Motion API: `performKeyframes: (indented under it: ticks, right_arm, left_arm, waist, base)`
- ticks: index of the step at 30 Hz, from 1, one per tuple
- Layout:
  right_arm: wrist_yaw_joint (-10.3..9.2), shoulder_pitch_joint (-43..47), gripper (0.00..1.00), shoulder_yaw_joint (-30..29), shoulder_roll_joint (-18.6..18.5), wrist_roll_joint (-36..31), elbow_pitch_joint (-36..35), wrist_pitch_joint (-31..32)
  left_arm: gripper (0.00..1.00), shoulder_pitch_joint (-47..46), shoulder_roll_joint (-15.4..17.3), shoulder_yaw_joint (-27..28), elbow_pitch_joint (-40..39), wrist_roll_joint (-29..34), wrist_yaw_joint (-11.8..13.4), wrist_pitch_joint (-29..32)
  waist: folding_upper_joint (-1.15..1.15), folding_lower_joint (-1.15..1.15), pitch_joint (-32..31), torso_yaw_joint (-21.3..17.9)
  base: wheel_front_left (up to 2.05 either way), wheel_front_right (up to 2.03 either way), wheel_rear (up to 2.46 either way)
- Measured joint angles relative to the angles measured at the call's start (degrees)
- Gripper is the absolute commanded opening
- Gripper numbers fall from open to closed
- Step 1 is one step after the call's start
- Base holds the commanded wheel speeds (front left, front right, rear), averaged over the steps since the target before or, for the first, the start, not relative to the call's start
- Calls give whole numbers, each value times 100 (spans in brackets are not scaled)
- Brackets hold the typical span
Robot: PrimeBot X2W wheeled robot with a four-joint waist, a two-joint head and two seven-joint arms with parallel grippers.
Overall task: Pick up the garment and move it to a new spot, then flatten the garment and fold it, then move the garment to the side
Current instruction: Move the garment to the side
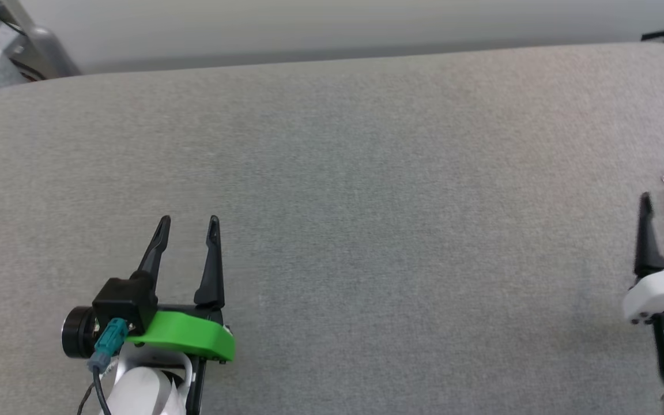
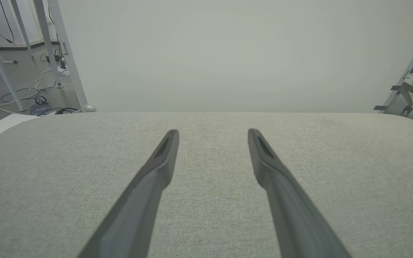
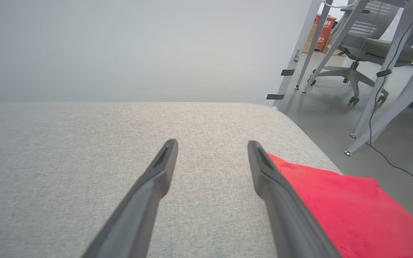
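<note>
Clearly the garment [image 3: 353, 211] lies off to the robot's right, a flat spread of bright red cloth at the right-hand edge of the grey upholstered surface [image 1: 366, 173]. The right gripper [image 3: 212, 142] hovers with its two dark fingers spread wide and nothing between them. In the right wrist view the cloth sits outside the gap, just beside the right-hand finger, and runs from near that fingertip back toward the lower right corner, so its long axis seems roughly in line with the fingers. The left gripper [image 1: 189, 220] is likewise spread wide and empty over bare fabric, well apart from the red cloth. By my reading the right arm is much the nearer, and any pick would call for it to shift sideways to the right.
</note>
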Motion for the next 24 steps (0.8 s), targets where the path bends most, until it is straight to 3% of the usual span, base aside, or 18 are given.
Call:
performKeyframes:
  ticks: [5,12,24]
  right_arm:
    - [0,610,100,509,299,218,-953,271]
    - [0,1390,100,1014,447,437,-1916,486]
    - [0,2214,100,1254,545,517,-2614,806]
  left_arm:
    - [100,153,-87,136,144,-38,7,-31]
    - [100,393,-155,398,263,57,-105,-31]
    - [100,682,-318,501,443,353,-357,-31]
  waist:
    - [0,0,-264,255]
    - [0,0,-642,467]
    - [0,0,-1057,467]
  base:
    - [0,0,0]
    - [0,0,0]
    - [0,0,0]
